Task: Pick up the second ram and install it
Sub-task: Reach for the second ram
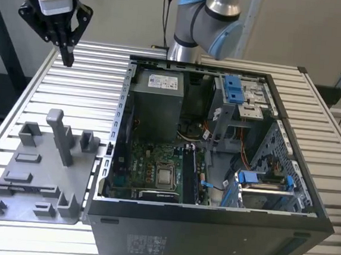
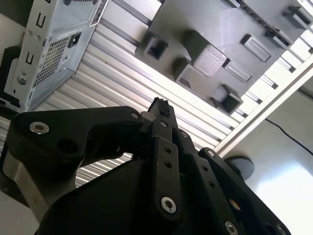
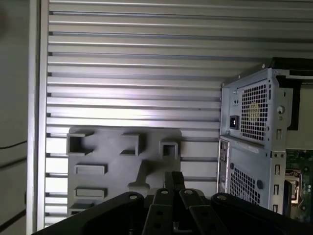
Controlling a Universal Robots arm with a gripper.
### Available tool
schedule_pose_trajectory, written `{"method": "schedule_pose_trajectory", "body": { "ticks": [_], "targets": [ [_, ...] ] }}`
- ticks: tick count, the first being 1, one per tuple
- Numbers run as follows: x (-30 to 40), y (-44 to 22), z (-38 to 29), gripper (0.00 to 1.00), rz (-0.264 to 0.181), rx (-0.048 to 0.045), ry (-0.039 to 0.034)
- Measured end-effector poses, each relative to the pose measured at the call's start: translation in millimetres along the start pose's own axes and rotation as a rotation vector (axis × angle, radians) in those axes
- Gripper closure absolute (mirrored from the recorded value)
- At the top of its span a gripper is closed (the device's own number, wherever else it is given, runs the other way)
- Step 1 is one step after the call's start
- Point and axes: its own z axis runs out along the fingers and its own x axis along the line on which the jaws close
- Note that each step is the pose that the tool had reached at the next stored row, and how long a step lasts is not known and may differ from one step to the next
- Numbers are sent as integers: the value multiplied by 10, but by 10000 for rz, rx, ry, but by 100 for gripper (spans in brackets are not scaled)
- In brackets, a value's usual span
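Note:
My gripper (image 1: 67,57) hangs high above the slatted table's far corner, at the exterior view's left, and beyond the grey moulded tray (image 1: 35,175). Its black fingers meet at the tips and look shut, with nothing seen between them. In both wrist views the closed fingertips (image 2: 160,105) (image 3: 173,178) point toward the tray (image 2: 220,29) (image 3: 112,147), whose pockets look bare but for a ram stick. The second ram is in view on the tray. The open computer case (image 1: 215,167) lies at the exterior view's right, its green motherboard (image 1: 155,168) exposed.
A tall grey post (image 1: 59,136) stands up from the tray. Inside the case are a grey power supply (image 1: 156,102), blue drive-bay clips (image 1: 233,88) and loose cables. The arm's base (image 1: 206,23) stands behind the case. The case's rear panel (image 3: 254,127) faces the tray.

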Motion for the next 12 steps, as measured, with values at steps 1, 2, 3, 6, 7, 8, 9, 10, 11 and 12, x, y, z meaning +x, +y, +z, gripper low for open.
{"method": "schedule_pose_trajectory", "body": {
  "ticks": [1, 2, 3, 6, 7, 8, 9, 10, 11, 12],
  "targets": [
    [25, 0, 0, 89, -14, -1, 1],
    [51, 0, 1, 89, -28, -3, 1],
    [76, 1, 1, 89, -42, -4, 2],
    [149, 1, 2, 89, -84, -7, 4],
    [172, 2, 2, 89, -97, -8, 5],
    [197, 2, 3, 89, -111, -9, 6],
    [220, 2, 3, 89, -125, -10, 6],
    [242, 3, 4, 89, -138, -11, 7],
    [267, 3, 4, 89, -152, -11, 7],
    [289, 3, 4, 89, -165, -12, 7]
  ]
}}
